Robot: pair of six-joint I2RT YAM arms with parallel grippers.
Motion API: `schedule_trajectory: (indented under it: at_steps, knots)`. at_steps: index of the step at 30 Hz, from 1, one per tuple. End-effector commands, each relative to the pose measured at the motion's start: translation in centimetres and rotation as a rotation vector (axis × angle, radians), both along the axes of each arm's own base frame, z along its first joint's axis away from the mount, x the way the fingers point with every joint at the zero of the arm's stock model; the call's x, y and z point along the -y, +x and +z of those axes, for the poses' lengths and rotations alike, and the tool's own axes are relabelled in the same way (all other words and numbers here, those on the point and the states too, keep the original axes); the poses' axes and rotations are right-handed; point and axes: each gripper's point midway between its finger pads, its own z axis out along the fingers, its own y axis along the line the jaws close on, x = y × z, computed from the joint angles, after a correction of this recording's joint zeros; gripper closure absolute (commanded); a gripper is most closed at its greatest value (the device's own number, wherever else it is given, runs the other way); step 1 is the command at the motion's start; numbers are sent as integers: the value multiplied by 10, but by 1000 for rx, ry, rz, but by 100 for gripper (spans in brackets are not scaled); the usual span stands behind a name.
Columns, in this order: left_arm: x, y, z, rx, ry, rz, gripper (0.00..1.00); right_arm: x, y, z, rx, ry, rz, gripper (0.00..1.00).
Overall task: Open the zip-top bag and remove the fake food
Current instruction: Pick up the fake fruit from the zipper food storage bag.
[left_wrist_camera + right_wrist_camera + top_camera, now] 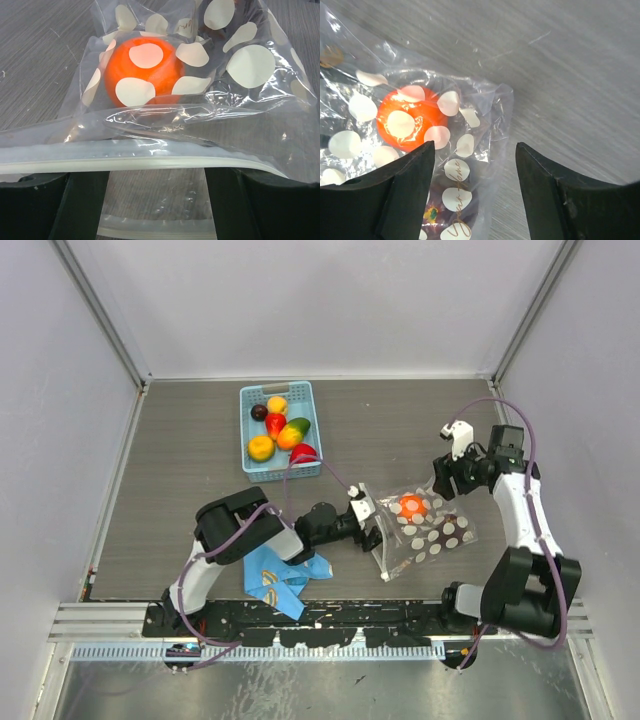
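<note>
Grey wood-grain table fills the top view: the zip-top bag lies flat between the arms with an orange fruit and a dark piece of food inside. More fake food sits in the blue basket behind, and a blue cloth lies near the left base.

Left wrist: the left gripper stands wide apart, the bag's zip strip lying across its fingers, unpinched.

Right wrist: the right gripper gapes over the bag's corner, gripping nothing.
</note>
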Motion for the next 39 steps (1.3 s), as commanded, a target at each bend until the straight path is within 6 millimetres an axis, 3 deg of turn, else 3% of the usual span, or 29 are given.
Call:
schedule_trajectory:
  at_steps: [1, 4, 12, 17, 24, 39]
  knots:
    - [11, 7, 22, 10, -82, 23, 26, -15, 7, 32, 134, 67, 30, 29]
    - [13, 5, 22, 2, -89, 16, 25, -32, 7, 28, 108, 139, 49, 32]
    - [15, 7, 21, -50, -105, 14, 23, -27, 19, -13, -25, 43, -44, 71]
    - [14, 10, 19, -74, -105, 19, 22, -25, 12, -35, -116, 9, -36, 85]
    - [17, 9, 18, -102, -100, 6, 20, -27, 4, -55, -206, -12, -4, 90]
    - [25, 15, 4, -172, -30, 24, 13, -38, -6, -63, -250, 7, 59, 91]
